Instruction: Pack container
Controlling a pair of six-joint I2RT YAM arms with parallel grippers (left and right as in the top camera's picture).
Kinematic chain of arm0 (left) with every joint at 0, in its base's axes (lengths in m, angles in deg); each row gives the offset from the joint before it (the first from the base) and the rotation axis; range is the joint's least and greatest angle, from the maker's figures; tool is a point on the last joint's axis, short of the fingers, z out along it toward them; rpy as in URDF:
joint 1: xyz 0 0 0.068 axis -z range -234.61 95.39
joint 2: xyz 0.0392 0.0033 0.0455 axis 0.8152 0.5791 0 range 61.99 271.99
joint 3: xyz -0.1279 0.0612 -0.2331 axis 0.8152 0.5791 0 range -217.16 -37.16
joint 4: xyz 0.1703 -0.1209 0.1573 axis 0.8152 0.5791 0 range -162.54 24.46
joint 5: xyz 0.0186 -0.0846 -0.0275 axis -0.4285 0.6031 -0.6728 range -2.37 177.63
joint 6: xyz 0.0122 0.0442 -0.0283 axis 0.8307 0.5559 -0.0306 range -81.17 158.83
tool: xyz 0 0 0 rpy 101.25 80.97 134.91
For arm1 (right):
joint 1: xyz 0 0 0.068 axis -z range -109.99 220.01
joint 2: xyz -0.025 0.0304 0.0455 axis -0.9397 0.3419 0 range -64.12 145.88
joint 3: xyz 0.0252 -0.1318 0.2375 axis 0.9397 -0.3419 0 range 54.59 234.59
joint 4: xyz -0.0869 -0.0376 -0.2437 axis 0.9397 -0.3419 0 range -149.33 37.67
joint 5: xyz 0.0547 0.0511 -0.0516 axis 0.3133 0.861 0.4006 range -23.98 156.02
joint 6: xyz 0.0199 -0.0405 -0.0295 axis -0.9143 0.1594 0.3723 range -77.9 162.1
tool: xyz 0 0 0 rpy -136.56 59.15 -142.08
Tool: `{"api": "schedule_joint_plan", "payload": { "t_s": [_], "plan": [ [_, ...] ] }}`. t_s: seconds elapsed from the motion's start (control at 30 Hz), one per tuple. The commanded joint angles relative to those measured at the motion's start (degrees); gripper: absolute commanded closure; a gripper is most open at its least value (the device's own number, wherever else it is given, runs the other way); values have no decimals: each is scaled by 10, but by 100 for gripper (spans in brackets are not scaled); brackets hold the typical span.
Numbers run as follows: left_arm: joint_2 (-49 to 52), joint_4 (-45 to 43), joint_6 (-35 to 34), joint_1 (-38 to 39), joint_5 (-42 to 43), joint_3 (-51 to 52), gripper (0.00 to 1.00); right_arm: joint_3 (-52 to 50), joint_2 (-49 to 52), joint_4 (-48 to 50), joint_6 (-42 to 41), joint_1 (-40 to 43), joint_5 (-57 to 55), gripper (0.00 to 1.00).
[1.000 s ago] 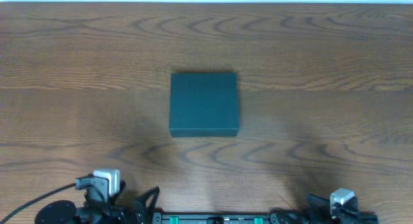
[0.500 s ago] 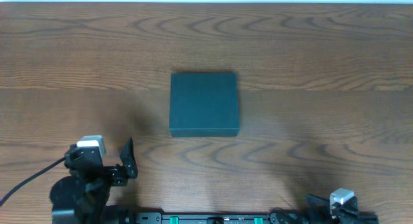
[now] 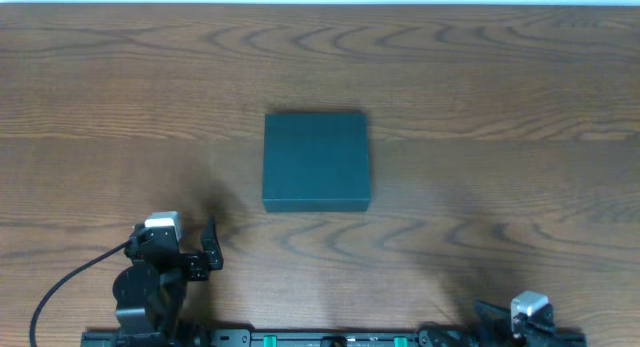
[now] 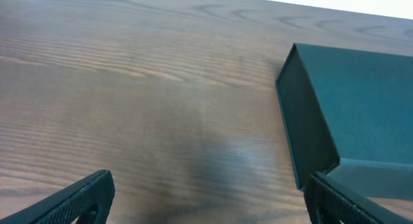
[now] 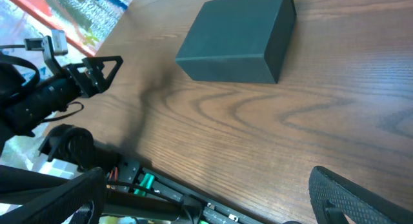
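A: Overhead only gets the top of the container (image 3: 316,160), lid down, middle of the bench (image 3: 500,87).
B: Right wrist shows its side wall too. Left pincer (image 4: 210,188) and right pincer (image 5: 206,182) are both spread apart.

A brown wooden table (image 4: 129,69) with bold wavy grain stretches ahead of the jaws of the left gripper (image 4: 208,195). It ends far ahead in a pale strip (image 4: 335,1) whose nature cannot be told. Ahead and to the left of the jaws of the right gripper (image 5: 206,198), past the table's edge, a red bar (image 5: 61,24) runs aslant beside a blurred blue-white clutter (image 5: 97,1); the light is soft and even, laying a dull sheen and faint shadows on the wood.
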Motion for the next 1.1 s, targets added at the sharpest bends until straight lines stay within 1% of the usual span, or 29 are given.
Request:
{"api": "schedule_joint_plan", "payload": {
  "t_s": [0.0, 0.23, 1.07],
  "plan": [
    [-6, -3, -4, 1, -3, 17, 5, -1, -1, 0, -5, -6, 2, 1],
    [-6, -21, -5, 1, 22, 67, 5, -1, -1, 0, -5, -6, 2, 1],
    [-6, -21, -4, 2, 24, 66, 5, -1, -1, 0, -5, -6, 2, 1]
  ]
}}
